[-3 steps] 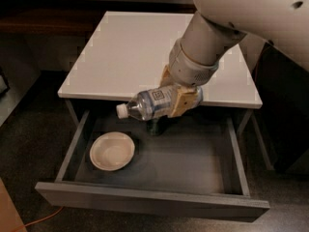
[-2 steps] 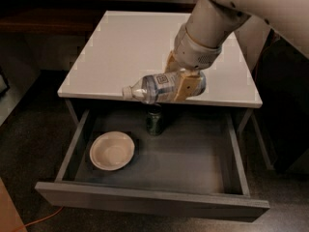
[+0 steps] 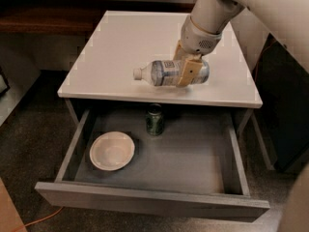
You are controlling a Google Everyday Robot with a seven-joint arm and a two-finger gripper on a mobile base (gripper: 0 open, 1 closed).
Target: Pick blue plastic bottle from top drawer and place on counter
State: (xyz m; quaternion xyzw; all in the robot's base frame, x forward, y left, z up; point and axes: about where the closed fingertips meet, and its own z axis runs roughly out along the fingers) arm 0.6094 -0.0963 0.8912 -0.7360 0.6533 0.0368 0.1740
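Blue plastic bottle [image 3: 170,72] horizontal, cap left | claw [image 3: 187,69] opening around it | over counter [image 3: 125,47]

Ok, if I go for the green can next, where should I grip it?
Grip the green can across its upright round sides, likely from above and front: the counter edge sits close behind it. The gripper is over the counter, opening around the blue plastic bottle.

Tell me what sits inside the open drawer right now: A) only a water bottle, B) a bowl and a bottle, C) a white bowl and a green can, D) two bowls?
C: the top drawer holds a white bowl and a green can; the gripper, opening around the blue plastic bottle, is above the counter.
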